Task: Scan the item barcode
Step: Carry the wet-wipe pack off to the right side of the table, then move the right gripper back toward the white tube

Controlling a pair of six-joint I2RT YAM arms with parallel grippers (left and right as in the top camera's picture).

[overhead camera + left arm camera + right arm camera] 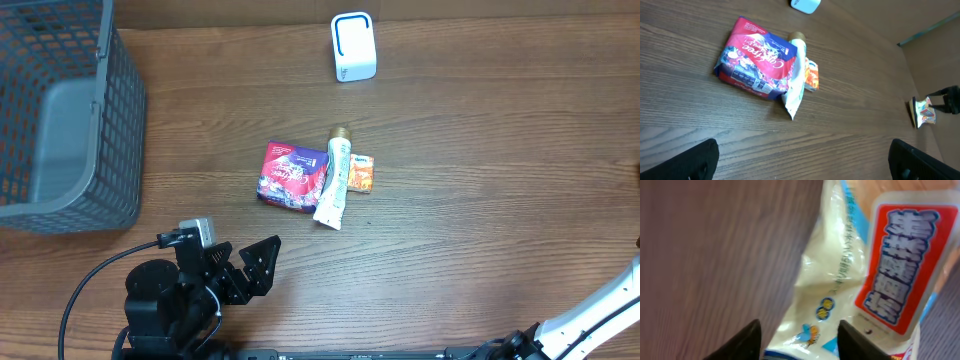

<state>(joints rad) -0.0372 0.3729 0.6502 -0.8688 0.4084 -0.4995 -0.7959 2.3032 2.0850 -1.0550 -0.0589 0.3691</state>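
Right up close is a shiny white pouch with a red label [900, 265]. It shows just behind the two black fingers of the right gripper [797, 341]. Those fingers stand apart and do not squeeze the pouch. Seen from the left wrist, the pouch is far off to the right, well away from the other things. The left gripper [250, 270] has its jaws wide apart and holds nothing. On the middle of the brown wooden table [480, 150] lie a red and purple packet [292, 175], a white tube with a gold cap [335, 180] and a small orange box [362, 173], side by side. A little white scanner with a blue ring [353, 47] stands at the far edge. A grey mesh basket [120, 130] sits on the left.
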